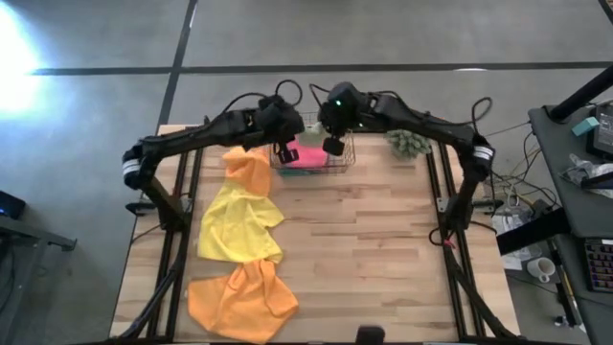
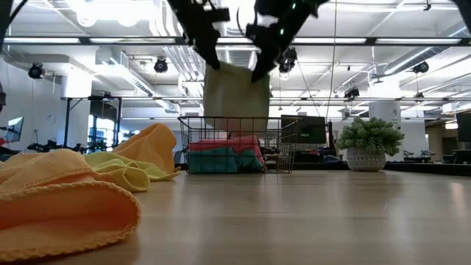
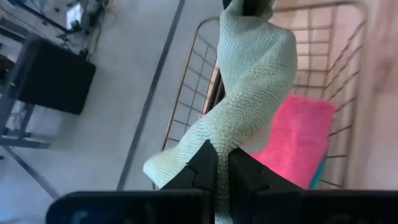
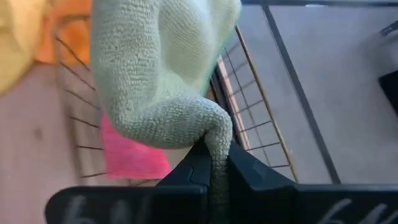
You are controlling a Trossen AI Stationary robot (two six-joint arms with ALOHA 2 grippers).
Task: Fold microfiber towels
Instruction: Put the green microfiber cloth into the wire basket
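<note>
An olive green towel hangs between my two grippers above a wire basket at the table's far edge. My left gripper and my right gripper are each shut on it, side by side over the basket. A pink towel and a teal towel lie in the basket. An orange towel, a yellow towel and a second orange towel lie crumpled in a row on the table's left side. My left gripper pinches a bunched part of the olive green towel between its two fingers, coming from above. The cloth runs up from the fingers in a twisted band toward the other gripper. It is clear of the basket's contents. My right gripper pinches a gathered, rope-like part of the olive green towel between its two fingers, from above. The rest of the cloth bulges out beyond the fingers and hangs above the basket, lifted clear of the pink towel.
A small green spiky plant in a pot stands to the right of the basket. The table's middle and right show bare wood. Dark frame rails run along both sides of the table.
</note>
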